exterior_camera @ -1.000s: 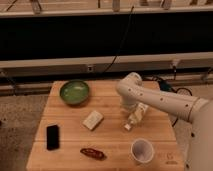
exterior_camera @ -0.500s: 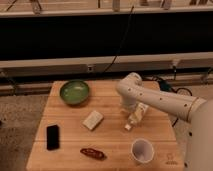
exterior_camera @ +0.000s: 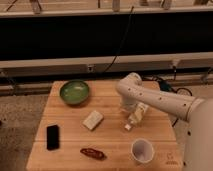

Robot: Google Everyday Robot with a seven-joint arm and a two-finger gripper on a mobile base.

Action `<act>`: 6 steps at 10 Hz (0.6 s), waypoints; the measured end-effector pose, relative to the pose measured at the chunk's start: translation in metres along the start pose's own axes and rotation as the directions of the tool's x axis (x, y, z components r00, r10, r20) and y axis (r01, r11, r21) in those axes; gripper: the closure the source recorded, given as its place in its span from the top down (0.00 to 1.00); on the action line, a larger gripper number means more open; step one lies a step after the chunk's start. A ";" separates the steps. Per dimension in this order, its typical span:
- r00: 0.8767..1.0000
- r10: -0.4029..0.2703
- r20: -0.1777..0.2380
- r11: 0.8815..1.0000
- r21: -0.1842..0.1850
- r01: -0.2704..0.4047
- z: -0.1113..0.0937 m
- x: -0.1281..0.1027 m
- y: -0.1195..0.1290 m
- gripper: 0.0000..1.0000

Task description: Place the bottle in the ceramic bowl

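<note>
The bottle (exterior_camera: 136,118) is a small clear plastic one with a white cap. It lies tilted on the wooden table (exterior_camera: 107,100) right of centre, cap pointing toward the front left. My gripper (exterior_camera: 132,109) is just left of the bottle's upper end and partly hides it. The white arm reaches in from the right. The ceramic bowl (exterior_camera: 75,92) is round and glossy green. It sits empty at the table's back left, well apart from the gripper.
A pale rectangular block (exterior_camera: 93,120) lies at mid-table between bowl and bottle. A black phone (exterior_camera: 52,136) lies at front left. A reddish-brown object (exterior_camera: 93,153) lies at the front. A white cup (exterior_camera: 142,150) stands at front right. Cables lie behind the table.
The gripper and the bottle have barely shifted. Everything else on the table has stayed where it was.
</note>
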 end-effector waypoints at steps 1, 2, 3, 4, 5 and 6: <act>1.000 -0.006 0.005 1.000 -0.001 0.006 0.000 -0.001 -0.001 0.80; 1.000 -0.009 0.008 1.000 -0.002 0.009 0.000 -0.001 -0.001 0.80; 1.000 -0.012 0.010 1.000 -0.003 0.012 0.000 -0.001 -0.001 0.80; 1.000 -0.014 0.012 1.000 -0.004 0.014 0.001 -0.002 -0.001 0.80; 1.000 -0.016 0.016 1.000 -0.005 0.016 0.000 -0.002 -0.001 0.80; 1.000 -0.019 0.018 1.000 -0.007 0.019 0.001 -0.002 -0.002 0.80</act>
